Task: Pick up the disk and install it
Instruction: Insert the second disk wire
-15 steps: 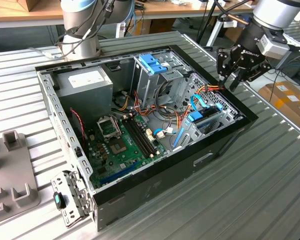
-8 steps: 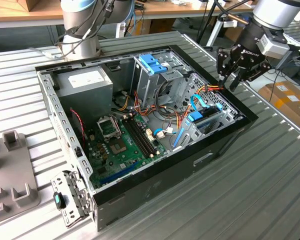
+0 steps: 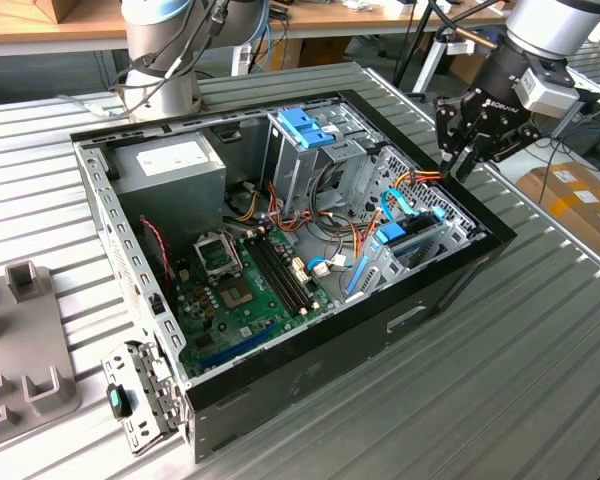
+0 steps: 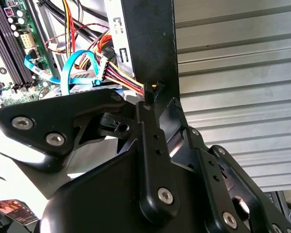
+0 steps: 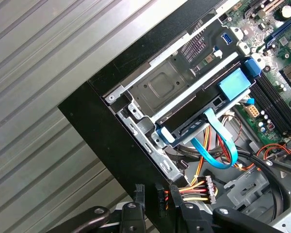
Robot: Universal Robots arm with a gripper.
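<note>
The disk (image 3: 417, 243) lies in the drive bay at the front right corner of the open computer case (image 3: 450, 290), with its blue rails showing and light blue cables running to it. In the first wrist view the disk (image 5: 196, 122) sits level inside the grey metal bay, a blue tab at one end. My gripper (image 3: 458, 165) hangs above the case's right wall, a short way from the bay, partly open and holding nothing. In both wrist views its black fingertips (image 4: 146, 102) (image 5: 137, 190) hover over the black case edge beside a bundle of power wires.
A grey power supply (image 3: 170, 165) with a white sticker fills the back left of the case. A metal cage with a bright blue latch (image 3: 308, 128) stands mid-back, and the green motherboard (image 3: 245, 290) lies on the floor. Another arm's base (image 3: 160, 60) stands behind. Grey fixtures (image 3: 25, 330) rest at the exterior view's left.
</note>
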